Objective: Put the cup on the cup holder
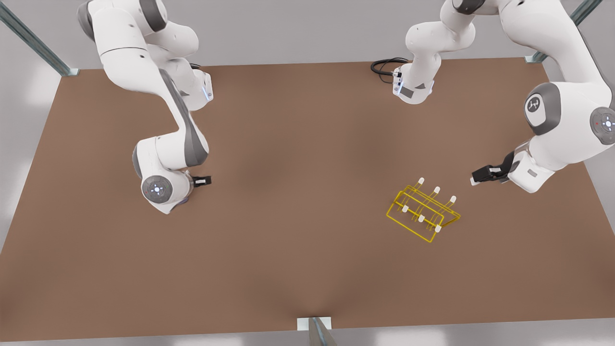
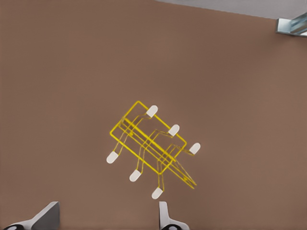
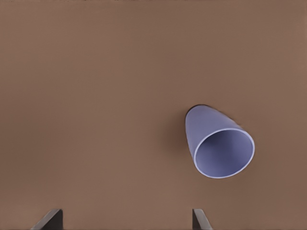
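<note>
Nothing done yet: cup (image 3: 218,146) stands on the tabletop (image 1: 298,240) beneath the right pincer (image 3: 125,219), spread, empty. Left pincer (image 1: 480,177), also spread, hovers near the holder (image 1: 423,211). Grasp, carry and placement remain.

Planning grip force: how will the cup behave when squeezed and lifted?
The cup looks thin-walled at the rim, so it is probably light and slightly flexible. Its smooth, tapered side may slip under a squeeze. Since the base is narrower than the mouth, it could tip if nudged.
</note>
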